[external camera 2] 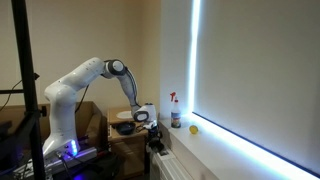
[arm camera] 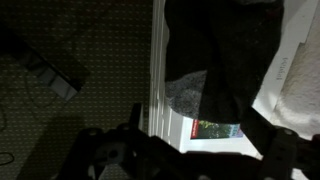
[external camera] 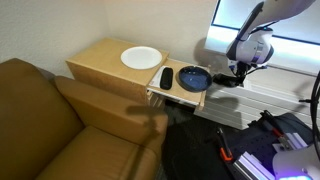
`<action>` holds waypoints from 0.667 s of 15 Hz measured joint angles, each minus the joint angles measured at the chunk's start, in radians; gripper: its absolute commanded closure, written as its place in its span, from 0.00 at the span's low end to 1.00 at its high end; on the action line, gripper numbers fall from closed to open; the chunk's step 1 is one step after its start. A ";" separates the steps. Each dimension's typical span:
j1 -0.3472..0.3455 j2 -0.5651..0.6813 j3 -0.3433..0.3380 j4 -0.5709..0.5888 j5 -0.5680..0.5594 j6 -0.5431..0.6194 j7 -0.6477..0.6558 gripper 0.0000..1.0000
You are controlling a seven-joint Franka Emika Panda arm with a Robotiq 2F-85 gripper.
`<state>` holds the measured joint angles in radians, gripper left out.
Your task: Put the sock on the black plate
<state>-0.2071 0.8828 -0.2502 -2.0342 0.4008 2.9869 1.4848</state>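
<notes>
In an exterior view my pincer (external camera: 238,73) hangs right of centre, just beside the black plate (external camera: 193,78), which sits at the near corner of the wooden table (external camera: 100,63). A white plate (external camera: 141,57) lies further left. In the wrist view the dark sock (arm camera: 215,60) fills the upper middle and narrows down between my fingers (arm camera: 135,118). My fingers are wide open: I am not pinching it.
</notes>
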 measured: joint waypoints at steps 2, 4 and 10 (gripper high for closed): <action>-0.023 0.012 0.031 0.022 0.022 0.017 0.000 0.00; -0.060 0.038 0.076 0.061 0.051 0.045 0.000 0.00; -0.080 0.122 0.096 0.162 0.072 0.057 0.004 0.00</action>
<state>-0.2866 1.0044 -0.1539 -1.8723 0.4732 3.0435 1.4885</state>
